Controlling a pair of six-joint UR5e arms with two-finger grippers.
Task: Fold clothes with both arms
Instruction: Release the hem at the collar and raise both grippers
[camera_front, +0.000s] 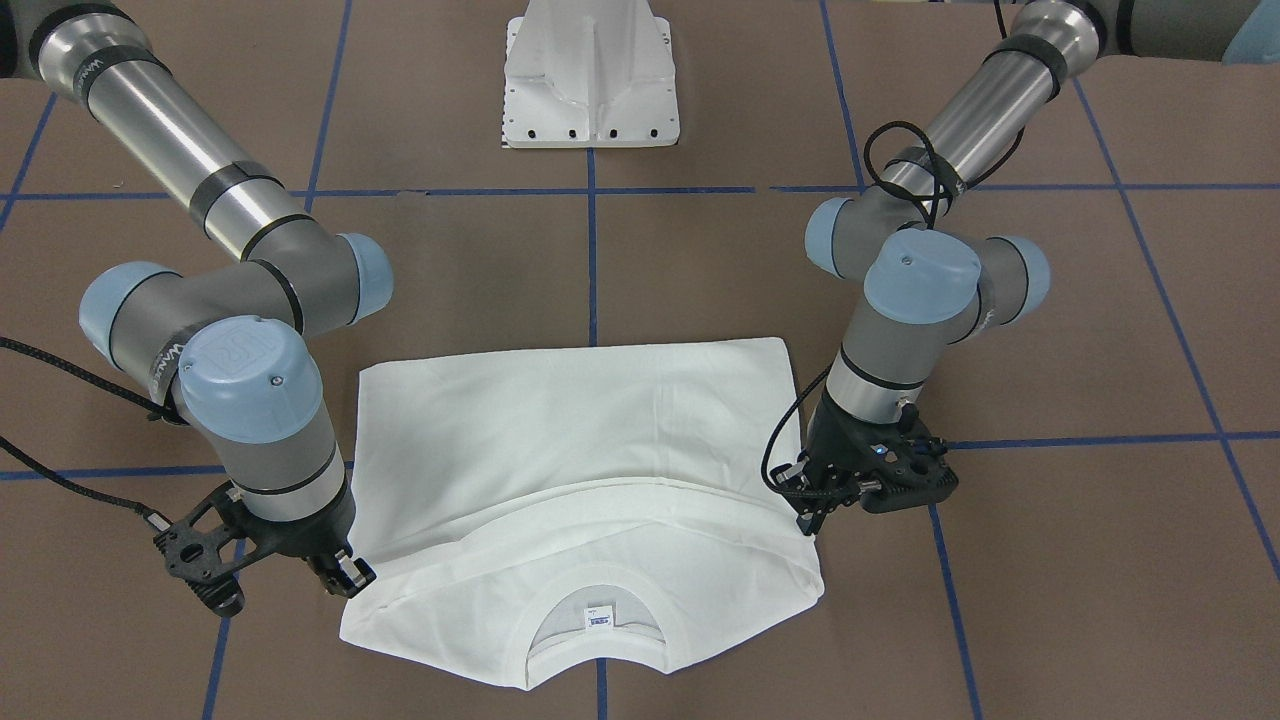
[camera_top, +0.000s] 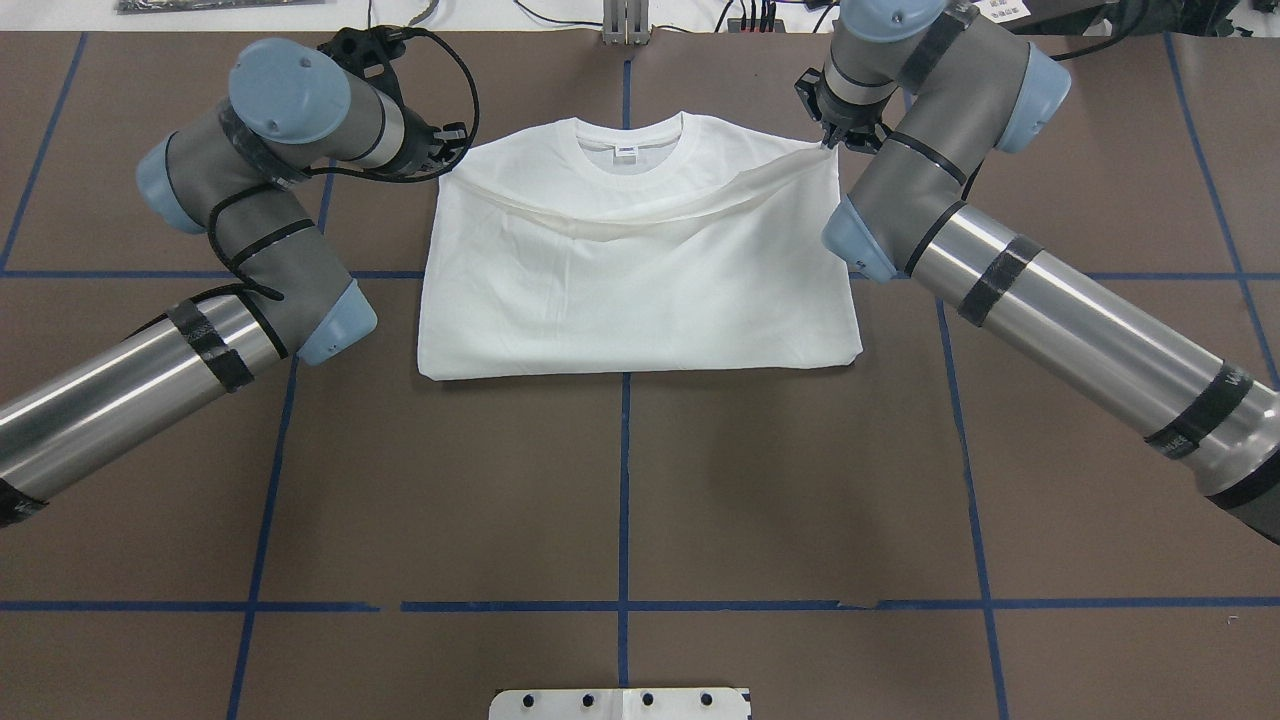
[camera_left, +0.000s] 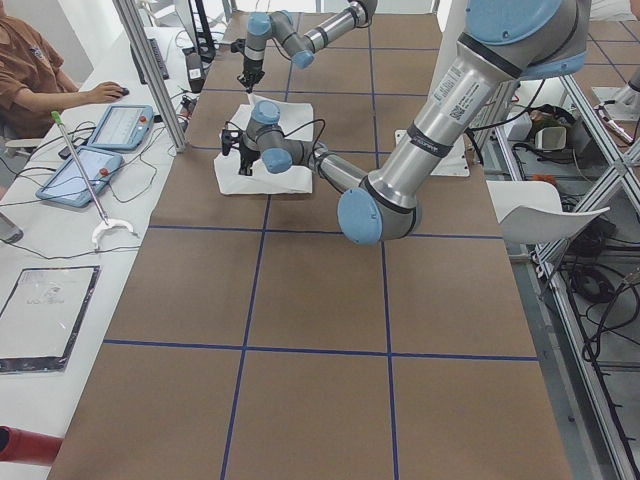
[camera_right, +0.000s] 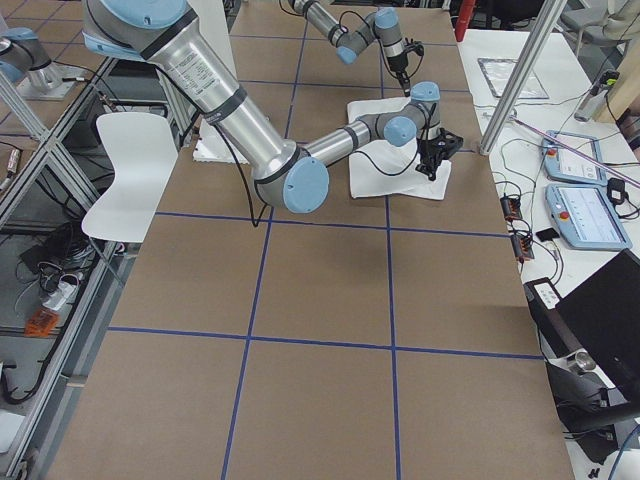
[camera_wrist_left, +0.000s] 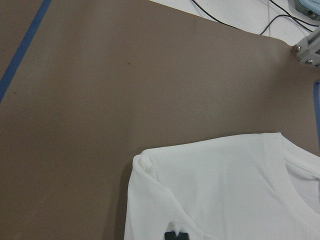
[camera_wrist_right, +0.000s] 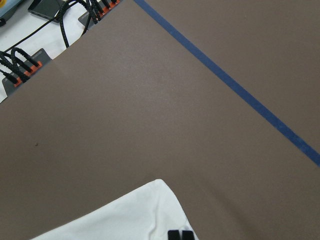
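Shirt (camera_front: 570, 420) corners at the bottom hem sit pinched in the left gripper (camera_front: 812, 518) and right gripper (camera_front: 350, 580). Best moved level and together, keeping the shirt taut.

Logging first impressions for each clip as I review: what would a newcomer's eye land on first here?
First, the white T-shirt, lying folded in the middle of the brown, blue-taped table with its collar pointing away from the robot. Next, the left gripper and right gripper, one at each side, each pinching a bottom hem corner. A loose fabric edge sags between them just below the collar.
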